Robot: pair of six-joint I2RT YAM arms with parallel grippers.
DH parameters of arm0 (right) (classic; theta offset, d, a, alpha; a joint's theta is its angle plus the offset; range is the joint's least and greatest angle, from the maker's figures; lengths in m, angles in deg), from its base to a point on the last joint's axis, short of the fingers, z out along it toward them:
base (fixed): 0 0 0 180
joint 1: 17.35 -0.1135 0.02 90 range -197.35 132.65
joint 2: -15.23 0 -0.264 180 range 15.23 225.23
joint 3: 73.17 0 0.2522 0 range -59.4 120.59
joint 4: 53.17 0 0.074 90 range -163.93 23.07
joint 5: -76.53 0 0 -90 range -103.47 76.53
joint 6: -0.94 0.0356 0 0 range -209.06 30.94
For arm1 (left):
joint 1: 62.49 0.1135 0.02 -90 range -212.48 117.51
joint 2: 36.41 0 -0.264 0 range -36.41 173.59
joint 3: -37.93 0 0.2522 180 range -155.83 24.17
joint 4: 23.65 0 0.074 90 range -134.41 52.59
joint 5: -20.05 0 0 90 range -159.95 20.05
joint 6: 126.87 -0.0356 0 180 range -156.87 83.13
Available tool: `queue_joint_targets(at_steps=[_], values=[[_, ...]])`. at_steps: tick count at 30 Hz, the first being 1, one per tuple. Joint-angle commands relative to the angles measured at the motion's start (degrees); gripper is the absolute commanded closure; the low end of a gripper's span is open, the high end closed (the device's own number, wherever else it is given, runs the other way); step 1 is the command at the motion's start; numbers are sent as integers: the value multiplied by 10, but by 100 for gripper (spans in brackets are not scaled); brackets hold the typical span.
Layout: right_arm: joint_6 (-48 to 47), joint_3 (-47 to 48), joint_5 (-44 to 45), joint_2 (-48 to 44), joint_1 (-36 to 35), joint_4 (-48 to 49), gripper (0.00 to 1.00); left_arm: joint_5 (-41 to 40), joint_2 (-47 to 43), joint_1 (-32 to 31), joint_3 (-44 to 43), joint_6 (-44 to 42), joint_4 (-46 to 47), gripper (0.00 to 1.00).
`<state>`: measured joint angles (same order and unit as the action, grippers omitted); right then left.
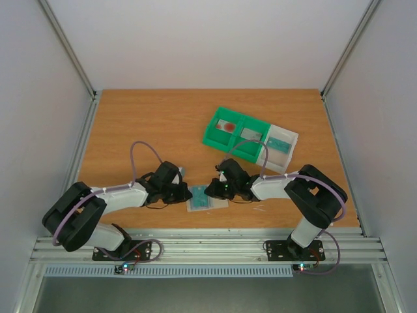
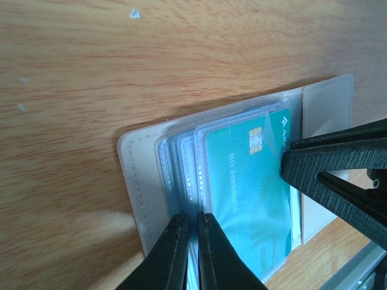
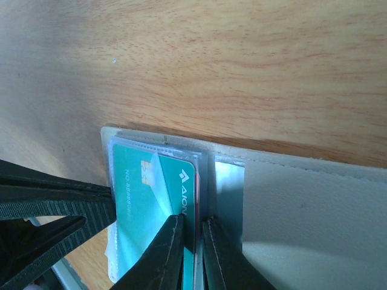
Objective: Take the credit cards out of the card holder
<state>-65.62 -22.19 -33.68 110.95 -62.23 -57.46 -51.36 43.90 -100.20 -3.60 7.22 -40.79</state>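
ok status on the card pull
left gripper shut on card holder sleeves. right gripper pinching teal card edge, card not yet out. nothing in the way.

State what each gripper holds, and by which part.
Left gripper pinches the card holder's clear sleeve edges; right gripper pinches the teal card's logo end.

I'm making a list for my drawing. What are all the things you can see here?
table: one, brown wood, under everything
green tray: one, green, two compartments, far right
white tray: one, white, beside the green tray
tray cards: three, pale, grey, teal, one per compartment
card holder: one, beige, open, near edge
teal card: one, teal, in the holder's clear sleeve
left gripper: one, black, pinching a clear sleeve
right gripper: one, black, pinching the teal card's edge
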Motion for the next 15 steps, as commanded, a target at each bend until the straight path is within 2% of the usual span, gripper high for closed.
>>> queue_joint_targets(at_steps=[1,11,15], values=[[-13,-25,-5,2,12,-2,88,-40,17,-3,5,-17,-29,94],[-17,-41,-20,-9,34,3,91,-43,19,-3,5,-16,-30,93],[-19,-39,-32,-13,34,5,88,-43,15,-3,4,-16,-33,93]])
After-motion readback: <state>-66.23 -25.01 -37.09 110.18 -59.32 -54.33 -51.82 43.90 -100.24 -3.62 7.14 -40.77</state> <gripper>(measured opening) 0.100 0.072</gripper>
